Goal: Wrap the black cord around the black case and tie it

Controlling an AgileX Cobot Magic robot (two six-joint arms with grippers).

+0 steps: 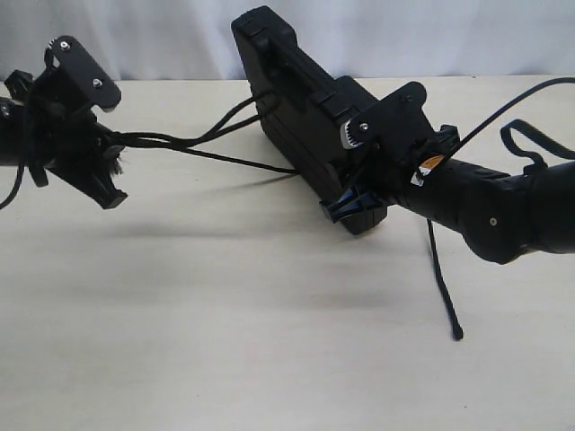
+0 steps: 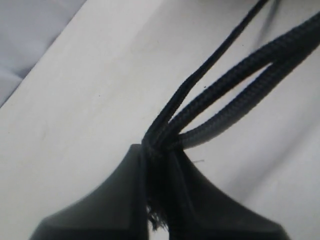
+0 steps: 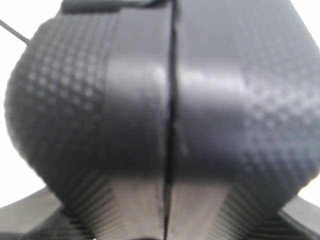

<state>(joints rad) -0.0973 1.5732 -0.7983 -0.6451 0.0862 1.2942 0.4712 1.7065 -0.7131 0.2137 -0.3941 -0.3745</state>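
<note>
The black case (image 1: 301, 108) stands tilted on its edge over the table, and my right gripper (image 1: 352, 172) is shut on its near end. In the right wrist view the case (image 3: 125, 115) fills the frame, its seam running between the fingers of the right gripper (image 3: 165, 225). The black cord (image 1: 216, 144) runs in several strands from the case's handle cutout to my left gripper (image 1: 112, 148). That left gripper (image 2: 157, 165) is shut on the bunched cord strands (image 2: 235, 95). The frayed tip (image 2: 157, 220) sticks out between its fingers.
The black cord's other end comes out from behind the case and the right arm and lies on the beige table (image 1: 225, 341), ending near the front right. A robot cable (image 1: 526, 139) loops above the right arm. A white curtain (image 1: 180, 36) closes the back.
</note>
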